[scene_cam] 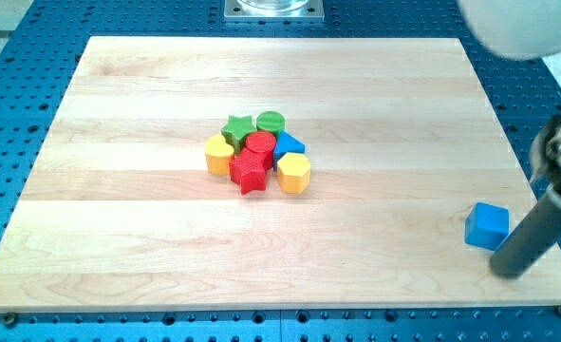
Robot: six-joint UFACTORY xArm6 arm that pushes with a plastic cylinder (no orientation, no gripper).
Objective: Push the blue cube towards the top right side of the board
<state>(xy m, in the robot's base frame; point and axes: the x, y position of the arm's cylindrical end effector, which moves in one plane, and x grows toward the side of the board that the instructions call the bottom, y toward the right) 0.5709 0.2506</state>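
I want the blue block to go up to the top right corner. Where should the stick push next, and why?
Probably push toward the view's top. My tip sits just right of and slightly below the blue cube, which lies near the board's bottom right edge. The top right corner is almost straight above it, so I'd slide under the cube first, then push upward.

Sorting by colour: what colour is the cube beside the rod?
Blue cube, clearest in the camera view.

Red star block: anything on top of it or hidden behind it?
Nothing sits on the red star block. A red cylinder block touches it on the view's top side, its lower part covered by the star. Whether anything smaller hides between them cannot be seen.
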